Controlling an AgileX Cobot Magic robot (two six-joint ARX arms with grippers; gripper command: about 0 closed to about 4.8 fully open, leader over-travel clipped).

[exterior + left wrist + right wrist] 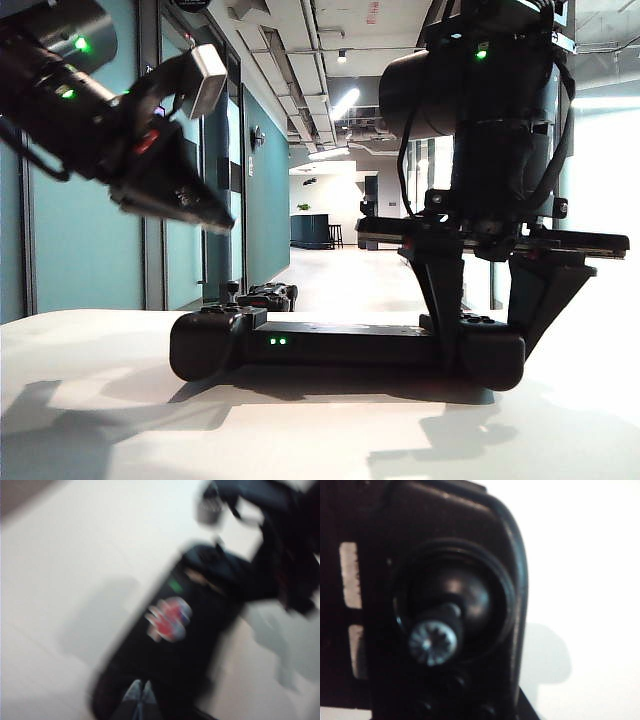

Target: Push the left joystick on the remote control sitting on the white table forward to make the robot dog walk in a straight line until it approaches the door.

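The remote control (340,345) lies across the white table (100,400), its two green lights (277,341) facing me. The left joystick (230,292) stands untouched on its left end. My left gripper (220,222) hangs shut above and left of that stick, pointing down at it. In the blurred left wrist view its fingertips (141,691) meet over the remote control (200,610). My right gripper (485,335) straddles the right end, a finger on each side. The right wrist view shows the twin stick (432,642) close up. The robot dog (272,294) sits low behind the remote, partly hidden.
A long corridor runs back behind the table, with a teal wall and glazed doors (190,260) along its left side. The right arm's wide black bracket (490,240) hangs over the controller's right half. A red and blue sticker (170,619) marks the controller's middle.
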